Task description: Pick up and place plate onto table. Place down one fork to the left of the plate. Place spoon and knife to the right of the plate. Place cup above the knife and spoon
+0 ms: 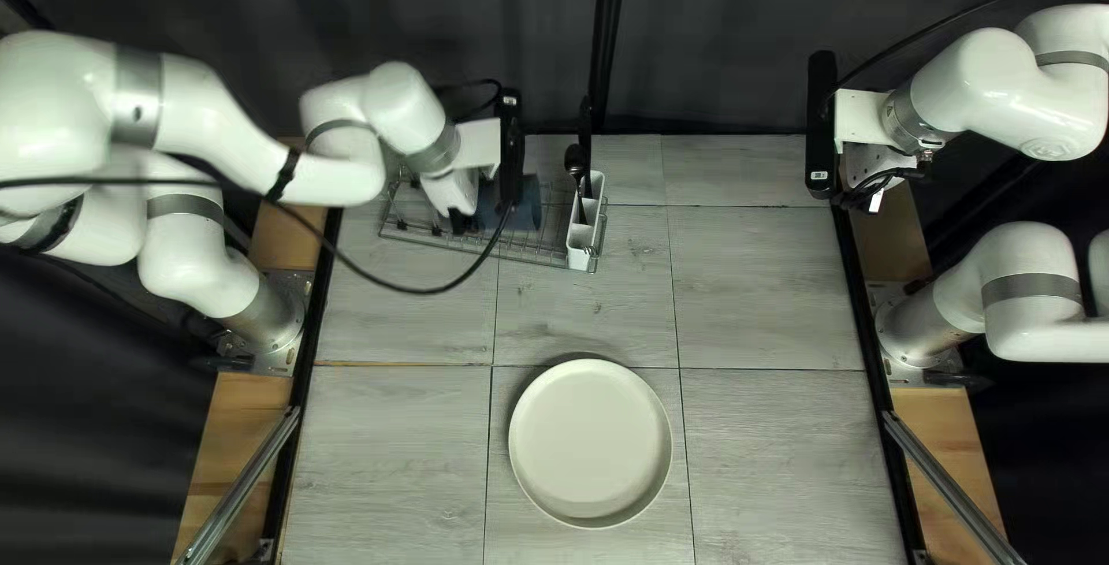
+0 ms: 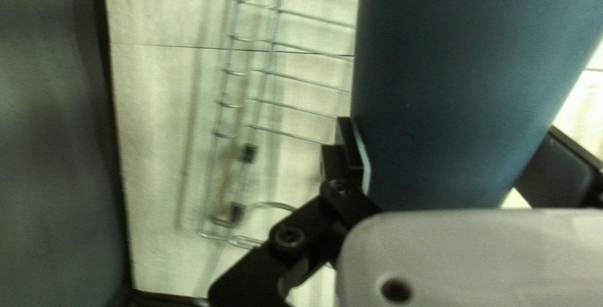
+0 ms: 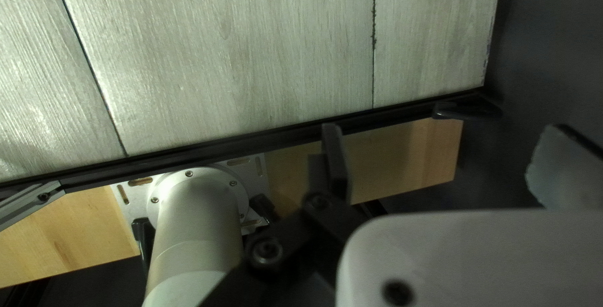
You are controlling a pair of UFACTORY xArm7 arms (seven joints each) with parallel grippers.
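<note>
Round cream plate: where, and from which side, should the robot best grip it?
The round cream plate is probably best pinched by its raised rim, from above at the right-arm side: it lies flat, with a broad middle offering no handle.

The bench (image 1: 763,288) is pale grey, with woody streaks and thin dark lines. Low in the middle, the plate (image 1: 590,438) is plain creamy white. The cup (image 1: 528,207), upper left, is dark blue. Both arms (image 1: 999,91) are white with grey bands.
</note>
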